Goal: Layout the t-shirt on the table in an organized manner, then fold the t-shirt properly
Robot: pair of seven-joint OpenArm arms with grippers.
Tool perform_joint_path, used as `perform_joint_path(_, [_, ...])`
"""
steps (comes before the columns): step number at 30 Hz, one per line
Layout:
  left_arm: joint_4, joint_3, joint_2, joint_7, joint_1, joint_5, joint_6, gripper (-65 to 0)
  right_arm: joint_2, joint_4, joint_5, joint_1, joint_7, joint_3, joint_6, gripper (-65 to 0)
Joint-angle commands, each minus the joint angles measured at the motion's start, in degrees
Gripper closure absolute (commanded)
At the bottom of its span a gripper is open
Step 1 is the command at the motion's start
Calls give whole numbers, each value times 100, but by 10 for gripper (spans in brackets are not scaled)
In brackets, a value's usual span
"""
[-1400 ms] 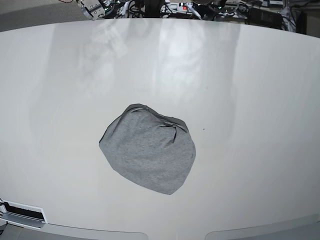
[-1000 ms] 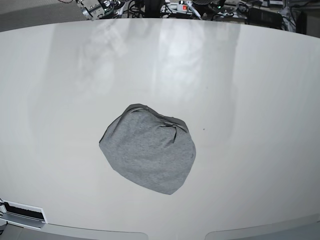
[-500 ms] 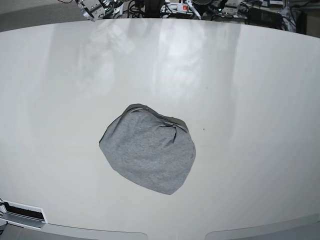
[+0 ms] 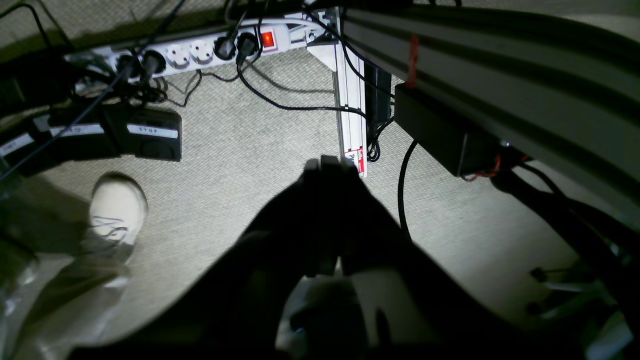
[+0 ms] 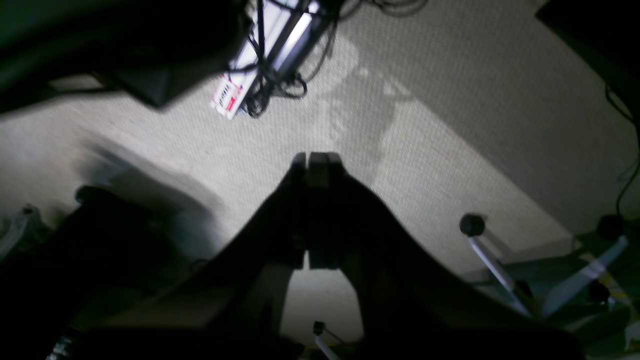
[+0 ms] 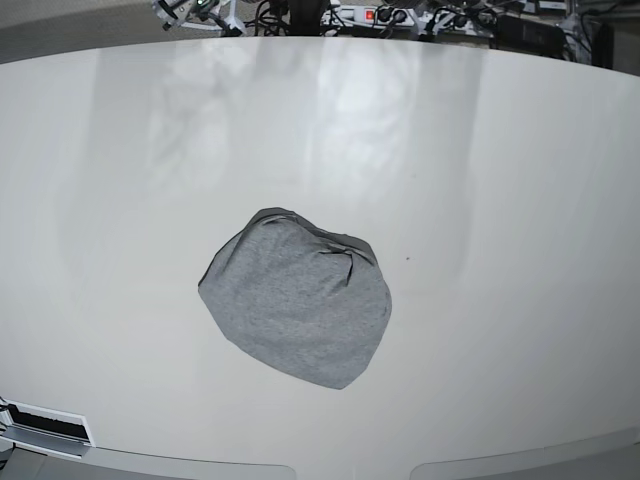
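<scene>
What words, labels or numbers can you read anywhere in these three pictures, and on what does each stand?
None can be read for certain.
White label on the black box, left wrist view: too small.
Red-and-white sticker on the metal rail: too small; blurred in the right wrist view.
The t-shirt shows no lettering.

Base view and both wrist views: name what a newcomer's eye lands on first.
In the base view, the t-shirt lies as a bunched grey heap near the middle of the glossy table. Both wrist views face carpeted floor, the left gripper and right gripper dark silhouettes with jaws shut. A lit power strip stands out.
</scene>
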Motion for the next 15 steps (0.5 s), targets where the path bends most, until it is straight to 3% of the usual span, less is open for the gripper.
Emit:
perform_joint_path(1, [109,7,-72,24,127,-170,-114,0,44,114,15,-109,20,15,79,0])
perform_joint_path(5, [540,7,-273,428,498,-632,-358,0,203,704,17,-619,-120,15,501,0])
perform_joint_path(8, [1080,7,-492,717,846,-1008,-358,0,354,1449,59,-1143,-155,15,535,0])
perform_joint_path(15, [3206,4,-1067,1272,1976,-1926,-354,0,1097,4153,1307,-2667,-529,15,658,0])
